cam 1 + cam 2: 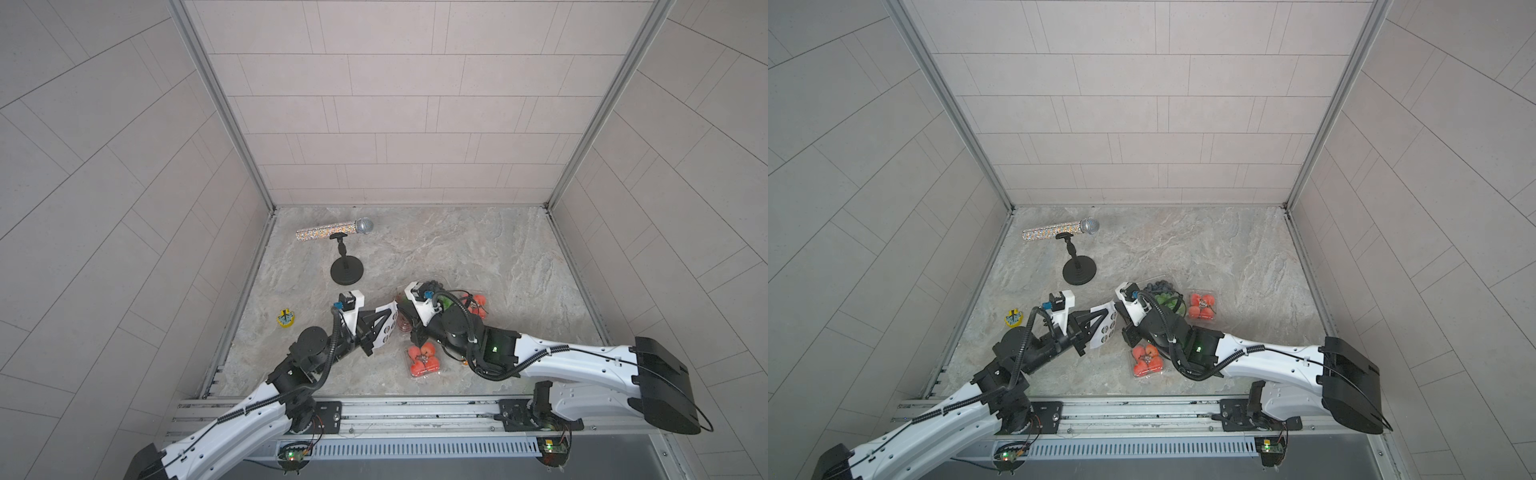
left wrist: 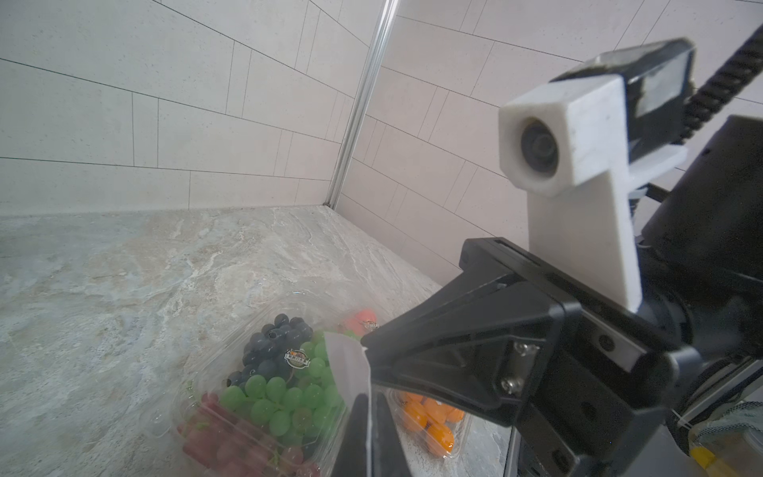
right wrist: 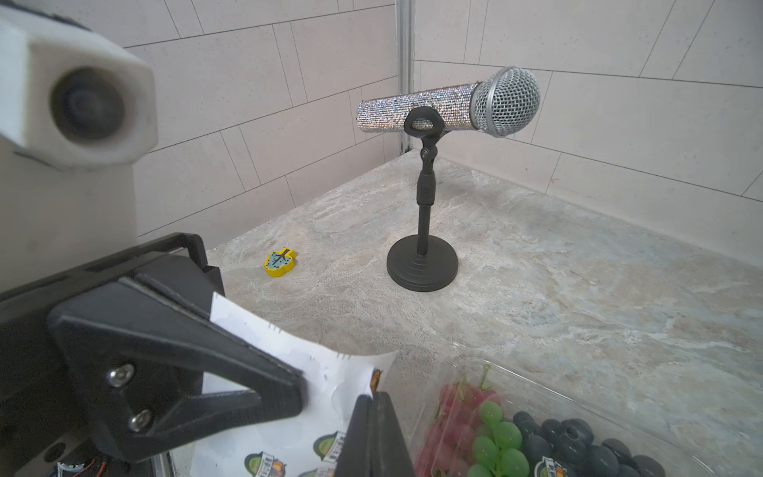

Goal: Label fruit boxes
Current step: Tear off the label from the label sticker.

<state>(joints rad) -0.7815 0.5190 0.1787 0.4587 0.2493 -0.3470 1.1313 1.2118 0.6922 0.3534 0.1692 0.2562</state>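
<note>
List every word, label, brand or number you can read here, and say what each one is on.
Nothing reads clearly.
Round sticker on the grape box lid: banner lettering, too blurred.
Round stickers on the white sheet: lettering too small.
Sticker on a red fruit box: blurred.
Microphone: no lettering shows.

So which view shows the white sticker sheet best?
The right wrist view: the sticker sheet fills the foreground, its printed round labels visible. Both top views show it small and distant; the left wrist view shows only its curled blank back.
</note>
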